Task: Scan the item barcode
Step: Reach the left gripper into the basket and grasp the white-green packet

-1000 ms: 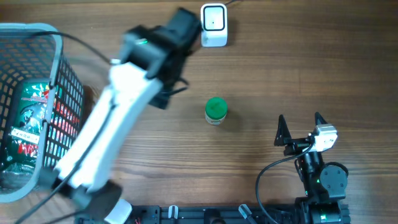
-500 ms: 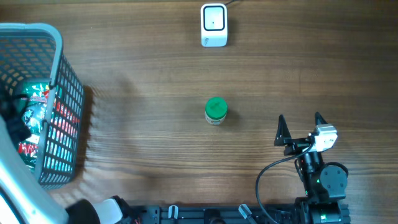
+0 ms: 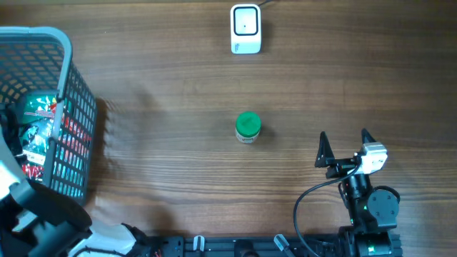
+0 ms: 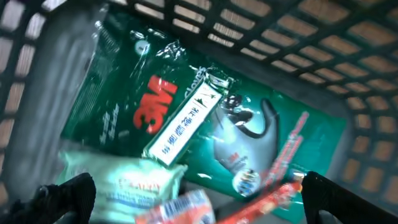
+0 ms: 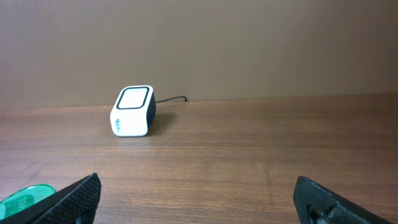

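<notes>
A white barcode scanner (image 3: 245,28) stands at the table's back middle, and it shows in the right wrist view as the scanner (image 5: 132,111). A small green-lidded container (image 3: 248,127) stands upright mid-table. My left gripper (image 4: 202,199) hangs open inside the blue mesh basket (image 3: 68,78), above a green 3M package (image 4: 186,106), a pale green packet (image 4: 134,180) and a red packet (image 4: 186,208), touching none. My right gripper (image 3: 345,139) stands open near the front right, holding nothing.
The basket takes up the left edge, with my left arm (image 3: 36,214) reaching over its front corner. The scanner's cable (image 5: 171,99) runs off behind it. The green lid (image 5: 25,199) shows just left of my right gripper's left finger.
My left arm has swung from beside the scanner across the table to the basket at the left, and its gripper now points down into it. The right arm has not moved.
</notes>
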